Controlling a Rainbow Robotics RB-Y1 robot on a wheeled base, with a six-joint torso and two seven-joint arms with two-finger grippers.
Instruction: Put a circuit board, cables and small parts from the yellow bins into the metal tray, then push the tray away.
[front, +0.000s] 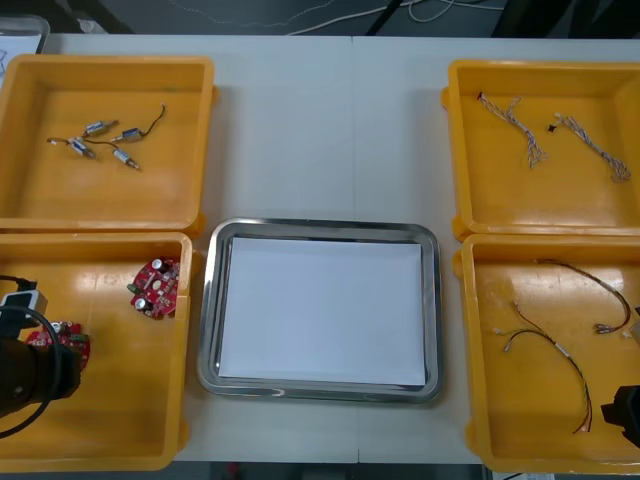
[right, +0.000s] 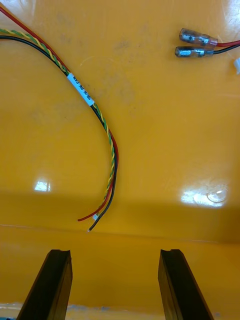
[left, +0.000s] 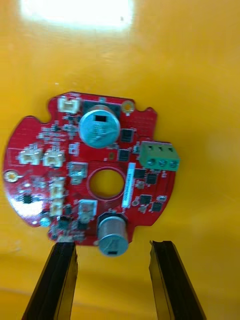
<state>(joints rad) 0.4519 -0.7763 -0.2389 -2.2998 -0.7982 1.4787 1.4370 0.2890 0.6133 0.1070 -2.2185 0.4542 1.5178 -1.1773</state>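
Light bench runs under both arms, and the metal tray sits at its middle, white inside. Left of the tray, in the nearer yellow bin, I have my left gripper low over a round red circuit board. Its fingers stand wide apart at the board's edge, holding nothing. A second board lies closer to the tray. Right of the tray, my right gripper hangs with fingers spread and empty, near the loose end of a red and yellow cable
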